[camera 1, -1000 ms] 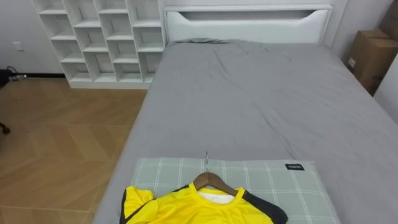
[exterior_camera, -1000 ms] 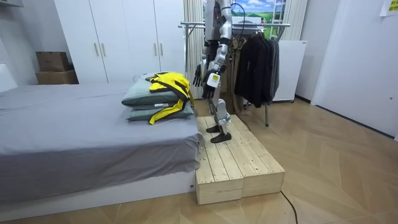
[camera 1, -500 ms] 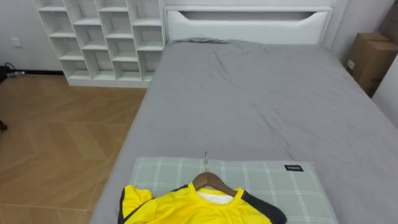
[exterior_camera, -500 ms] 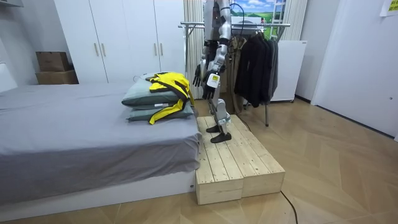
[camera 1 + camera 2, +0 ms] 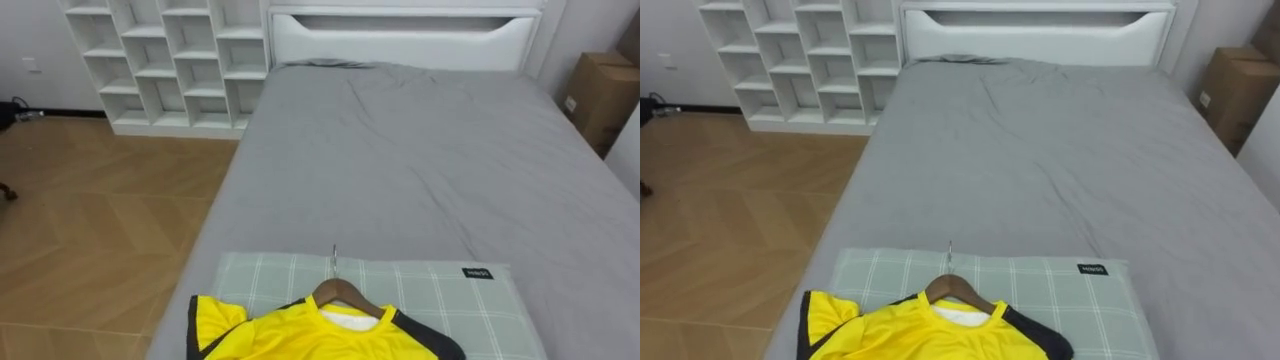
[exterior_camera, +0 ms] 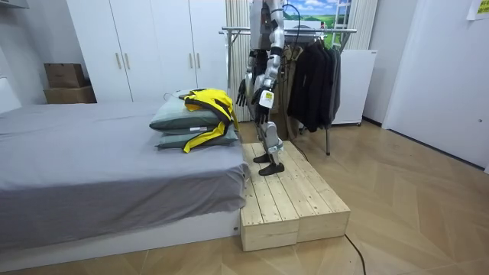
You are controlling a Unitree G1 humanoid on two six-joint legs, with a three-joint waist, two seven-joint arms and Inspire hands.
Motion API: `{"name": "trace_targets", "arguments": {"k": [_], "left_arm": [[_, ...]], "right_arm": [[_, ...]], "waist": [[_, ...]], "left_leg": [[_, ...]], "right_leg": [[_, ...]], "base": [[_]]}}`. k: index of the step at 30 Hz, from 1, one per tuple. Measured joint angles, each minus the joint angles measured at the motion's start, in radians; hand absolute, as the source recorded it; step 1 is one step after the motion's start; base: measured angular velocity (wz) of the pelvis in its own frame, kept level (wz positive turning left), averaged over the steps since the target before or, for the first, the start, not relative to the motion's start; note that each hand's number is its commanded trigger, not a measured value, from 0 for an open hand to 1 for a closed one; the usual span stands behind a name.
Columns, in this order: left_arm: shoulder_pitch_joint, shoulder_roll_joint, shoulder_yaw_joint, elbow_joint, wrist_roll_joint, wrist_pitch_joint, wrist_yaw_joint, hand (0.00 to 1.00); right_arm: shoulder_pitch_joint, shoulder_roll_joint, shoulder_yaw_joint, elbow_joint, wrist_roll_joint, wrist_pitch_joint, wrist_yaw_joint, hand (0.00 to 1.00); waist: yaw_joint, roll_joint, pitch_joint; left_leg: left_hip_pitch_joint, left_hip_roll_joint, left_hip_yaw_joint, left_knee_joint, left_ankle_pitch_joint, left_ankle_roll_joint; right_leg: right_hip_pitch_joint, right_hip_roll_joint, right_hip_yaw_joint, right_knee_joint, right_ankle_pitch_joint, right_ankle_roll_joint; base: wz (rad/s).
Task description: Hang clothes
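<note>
A yellow shirt point(image 5: 320, 335) with dark sleeve trim lies on a wooden hanger point(image 5: 340, 292) whose metal hook point(image 5: 334, 260) points up the bed. Both rest on a green checked pillow point(image 5: 440, 300) at the near end of the grey bed point(image 5: 420, 160). In the room view the shirt point(image 6: 208, 103) drapes over two stacked pillows point(image 6: 179, 126). I stand on a wooden platform point(image 6: 290, 198) at that end of the bed, facing it. My left hand point(image 6: 262, 103) hangs at my side. My right hand point(image 6: 242, 92) is a little ahead of my body, fingers hanging loose, apart from the shirt.
Behind me stands a clothes rack point(image 6: 306, 30) with dark garments point(image 6: 313, 76) hanging on it. White cube shelves point(image 5: 170, 60) stand to the left of the headboard point(image 5: 400, 35), and a cardboard box point(image 5: 600, 90) to its right. Wooden floor point(image 5: 90, 230) runs along the bed's left side.
The eye view has shifted slightly, a move of the camera. The shirt and hanger lie as before. My arms barely moved.
</note>
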Motion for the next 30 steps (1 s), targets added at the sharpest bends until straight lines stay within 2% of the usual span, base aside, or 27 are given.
{"name": "trace_targets", "arguments": {"k": [4, 5, 11, 15, 18, 20, 24, 30], "left_arm": [[0.012, 0.001, 0.054, -0.041, 0.085, 0.001, 0.121, 0.0], [0.023, 0.002, 0.06, -0.062, 0.103, 0.001, 0.158, 0.0], [0.035, 0.005, 0.093, -0.113, 0.176, -0.006, 0.322, 0.0], [0.033, 0.005, 0.09, -0.143, 0.187, -0.013, 0.413, 0.0], [0.028, 0.005, 0.089, -0.197, 0.236, -0.013, 0.483, 0.0], [0.028, 0.008, 0.089, -0.256, 0.314, -0.013, 0.527, 0.0], [0.028, 0.029, 0.083, -0.334, 0.392, -0.014, 0.585, 0.0], [0.015, 0.056, -0.002, -0.4, 0.526, -0.016, 0.662, 0.0]], "right_arm": [[-0.003, 0.0, 0.0, 0.013, 0.0, -0.001, -0.008, 0.0], [-0.003, 0.0, 0.001, 0.014, 0.001, -0.001, -0.008, 0.0], [-0.003, 0.0, 0.001, 0.021, 0.003, 0.0, -0.013, 0.0], [-0.004, 0.0, 0.001, 0.022, 0.002, 0.0, -0.019, 0.0], [-0.006, 0.0, 0.001, 0.022, -0.001, 0.001, -0.024, 0.0], [-0.006, -0.001, 0.001, 0.021, -0.002, 0.001, -0.028, 0.0], [-0.005, -0.006, 0.001, 0.01, -0.014, 0.0, -0.027, 0.0], [-0.005, -0.038, 0.02, 0.005, -0.022, 0.0, -0.027, 0.0]], "waist": [[0.014, 0.0, -0.0026], [0.015, 0.004, -0.0072], [0.017, 0.002, -0.0086], [0.012, 0.006, -0.0081], [0.011, 0.008, -0.0085], [0.011, 0.011, -0.0082], [0.009, 0.016, -0.0085], [0.005, 0.033, -0.0082]], "left_leg": [[-0.013, -0.003, -0.004, 0.01, -0.003, 0.004], [-0.011, -0.004, -0.009, 0.011, -0.003, 0.004], [-0.001, -0.004, -0.022, 0.008, -0.003, 0.004], [0.006, -0.005, -0.026, 0.009, -0.003, 0.004], [0.003, -0.008, -0.038, 0.009, -0.003, 0.004], [0.003, -0.009, -0.047, 0.008, -0.003, 0.005], [0.004, -0.009, -0.046, 0.008, -0.003, 0.005], [-0.003, -0.011, -0.05, 0.01, -0.003, 0.005]], "right_leg": [[-0.002, -0.001, -0.001, -0.01, -0.003, 0.004], [0.001, -0.001, -0.004, -0.01, -0.003, 0.004], [0.009, -0.001, -0.01, -0.006, -0.003, 0.004], [0.019, -0.001, -0.01, -0.011, -0.003, 0.004], [0.02, 0.0, -0.015, -0.014, -0.003, 0.004], [0.022, 0.0, -0.021, -0.014, -0.003, 0.004], [0.022, 0.0, -0.019, -0.014, -0.003, 0.004], [0.018, -0.002, -0.022, -0.014, -0.003, 0.004]], "base": [[0.07], [0.11], [0.03], [0.01], [0.1], [0.1], [-0.01], [0.01]]}}
